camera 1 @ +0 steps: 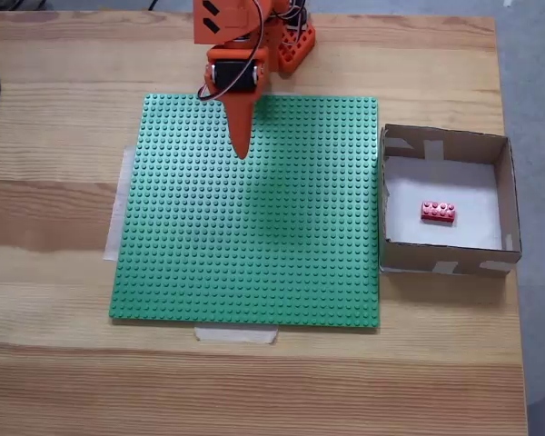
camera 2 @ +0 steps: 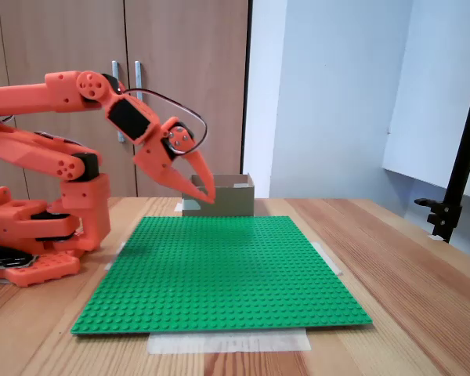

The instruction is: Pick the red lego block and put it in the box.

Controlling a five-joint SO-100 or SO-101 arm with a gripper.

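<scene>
Red lego block (camera 1: 438,212) lies on the white floor of the cardboard box (camera 1: 508,195), so the drop looks done. Gripper (camera 1: 242,150) hangs empty above the green baseplate (camera 1: 254,245), fingers together, well apart from the box.

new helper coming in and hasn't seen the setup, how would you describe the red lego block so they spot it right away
In a fixed view from above, find the big green baseplate on the wooden table, then the square cardboard box just off its right edge. The red lego block lies on the box's white floor, the only thing inside and the only small red piece apart from the orange arm.
</scene>
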